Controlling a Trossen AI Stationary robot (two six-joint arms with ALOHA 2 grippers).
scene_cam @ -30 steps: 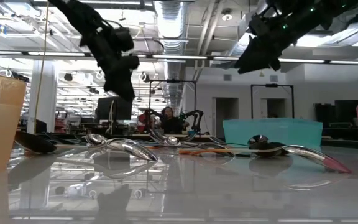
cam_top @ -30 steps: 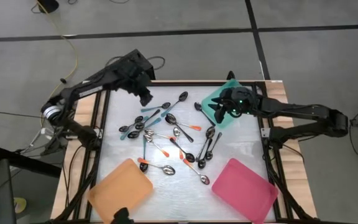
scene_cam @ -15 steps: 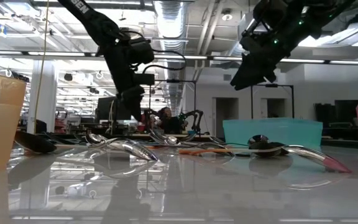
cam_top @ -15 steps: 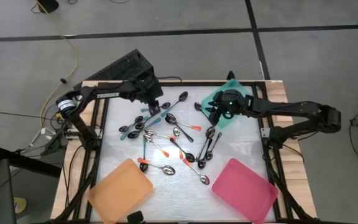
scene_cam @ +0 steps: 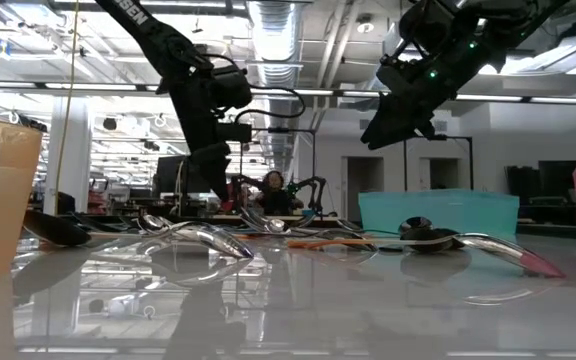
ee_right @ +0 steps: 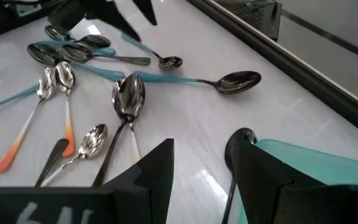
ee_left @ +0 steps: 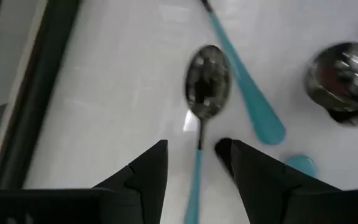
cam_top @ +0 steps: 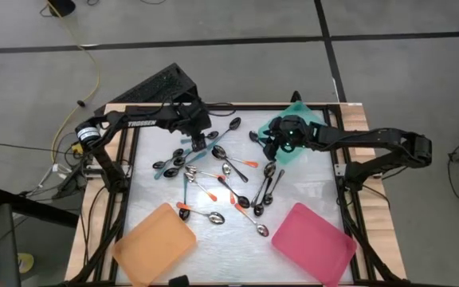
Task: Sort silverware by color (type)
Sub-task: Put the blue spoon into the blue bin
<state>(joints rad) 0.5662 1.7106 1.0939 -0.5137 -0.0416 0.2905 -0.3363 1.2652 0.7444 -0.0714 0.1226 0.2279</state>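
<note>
Left wrist view gives you what matters: a teal-handled spoon [ee_left: 205, 93] lies flat on the white table [ee_left: 104, 93], bowl away from the left gripper [ee_left: 194, 163] and handle running back between its fingers, so the spoon's long axis lines up with your reach and crosses the gap between the jaws. They stand released, one on each side of the handle, nothing held. That spoon sits at the far-left edge of the silverware [cam_top: 217, 175] scattered mid-table. The left arm is clearly the nearer one. The right gripper [cam_top: 276, 142] hangs over the near edge of the teal tray [cam_top: 303, 119], jaws apart and empty in its own wrist view. Against a second ago, the left gripper has shifted slightly sideways, turned a little and dropped lower over the far-left part of the pile; the right has crept slightly leftward.
</note>
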